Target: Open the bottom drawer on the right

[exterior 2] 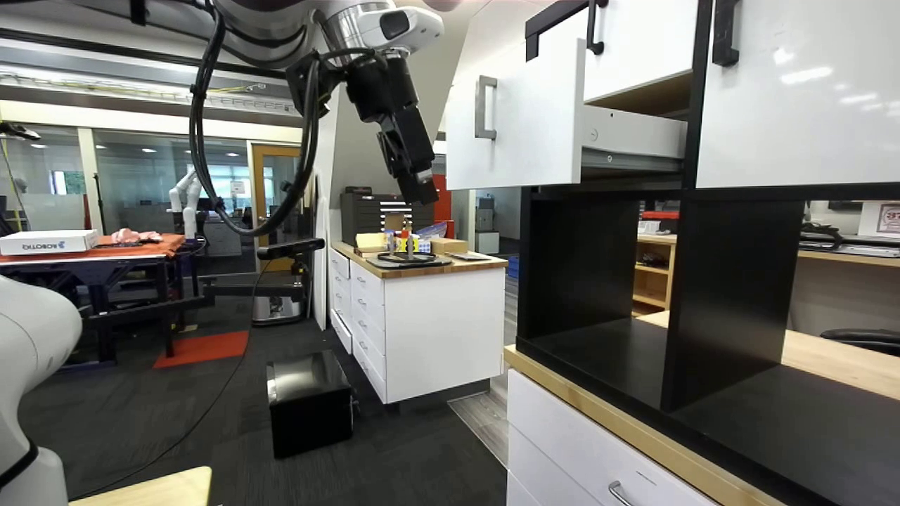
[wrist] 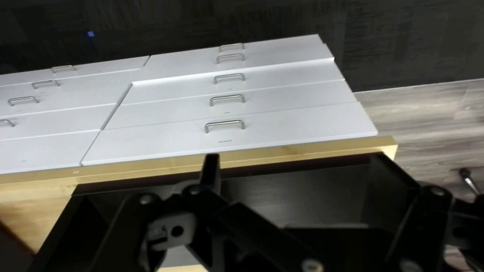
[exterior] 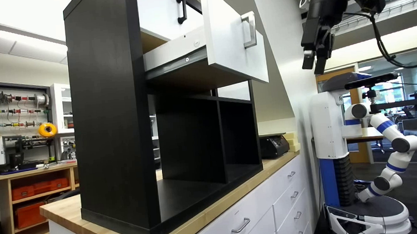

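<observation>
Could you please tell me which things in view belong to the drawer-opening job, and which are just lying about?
Likely part of the job:
gripper
pulled-out white drawer
its silver handle
black shelf unit

Just lying about:
white Robotiq box
black box on the floor
yellow spool

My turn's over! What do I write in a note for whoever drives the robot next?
The black two-fingered gripper is open, holding nothing.
Where: a flat-fronted white drawer with a squared silver handle sticks out of the boxy black cabinet; the gripper isn't touching it.
Done: this drawer is open.
To do: maybe check; the job says right, but seen from the front this one's left.
</observation>
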Tool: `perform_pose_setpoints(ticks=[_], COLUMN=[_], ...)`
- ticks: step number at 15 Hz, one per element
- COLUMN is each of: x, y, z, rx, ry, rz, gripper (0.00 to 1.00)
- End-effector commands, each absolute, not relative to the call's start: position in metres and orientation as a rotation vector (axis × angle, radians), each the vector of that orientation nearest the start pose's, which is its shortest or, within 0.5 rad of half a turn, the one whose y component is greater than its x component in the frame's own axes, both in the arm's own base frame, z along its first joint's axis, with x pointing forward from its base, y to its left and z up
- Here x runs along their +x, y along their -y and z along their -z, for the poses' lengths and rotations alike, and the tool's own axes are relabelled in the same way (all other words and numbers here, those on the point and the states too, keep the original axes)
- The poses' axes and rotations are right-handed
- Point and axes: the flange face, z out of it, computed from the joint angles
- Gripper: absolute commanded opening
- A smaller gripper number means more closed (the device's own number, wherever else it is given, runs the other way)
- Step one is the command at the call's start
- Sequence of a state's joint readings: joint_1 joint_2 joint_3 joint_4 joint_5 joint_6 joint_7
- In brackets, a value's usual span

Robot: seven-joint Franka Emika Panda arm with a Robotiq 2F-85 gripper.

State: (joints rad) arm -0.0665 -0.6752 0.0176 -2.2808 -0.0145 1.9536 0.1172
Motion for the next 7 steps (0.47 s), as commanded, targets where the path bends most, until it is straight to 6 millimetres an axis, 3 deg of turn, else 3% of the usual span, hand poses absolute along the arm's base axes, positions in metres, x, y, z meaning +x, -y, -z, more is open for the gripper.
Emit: perform_pose_setpoints(ticks=[1, 2, 7], x=[0.3812, 0.3736, 0.3761], y=[0.0135, 0.0137, 0.0132], z=[-0.6436, -0.6356, -0.6357], rx=[-3.06, -3.08, -3.081], ry=[-0.136, -0.194, -0.187], rz=[0.358, 0.446, 0.433], gripper=[1.0, 1.0, 1.0])
